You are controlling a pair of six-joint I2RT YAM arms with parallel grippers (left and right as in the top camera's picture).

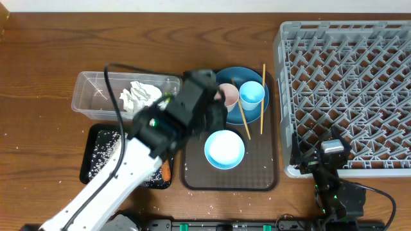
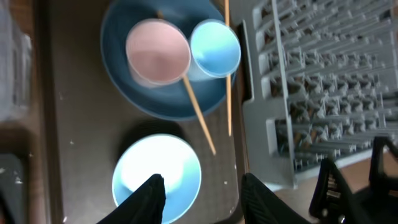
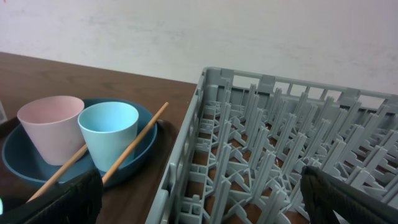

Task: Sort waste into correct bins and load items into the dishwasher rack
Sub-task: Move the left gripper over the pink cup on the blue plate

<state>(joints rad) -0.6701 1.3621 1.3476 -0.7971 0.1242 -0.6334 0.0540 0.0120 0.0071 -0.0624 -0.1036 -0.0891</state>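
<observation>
Wooden table [image 1: 38, 64] all round, and the big grey dishwasher rack [image 1: 347, 83] sits empty just right of the brown tray [image 1: 260, 167], so no loading is done yet. Left of that tray, the clear tub [image 1: 87, 102] holds the crumpled napkin [image 1: 142, 95] and the black tray [image 1: 85, 168] holds rice [image 1: 106, 151], with the carrot [image 1: 166, 171] at its edge nearest the brown tray. Waste looks mostly sorted, though I can't spot the wrapper. On the brown tray's far half, the dark-blue plate [image 2: 155, 102] carries the pink cup [image 2: 158, 51] and light-blue cup [image 2: 215, 48], chopsticks [image 2: 199, 115] slanting off it; the light-blue bowl [image 2: 155, 171] sits on the near half. Every dish is left to move. Left gripper [image 2: 202, 186] hangs over the bowl's rim, jaws part-open, gripping nothing. Right gripper [image 3: 202, 205] waits off the tray's near right corner, by the rack wall, jaws wide and empty. Tight gap between tray lip and rack wall, but plenty of open rack beyond.
</observation>
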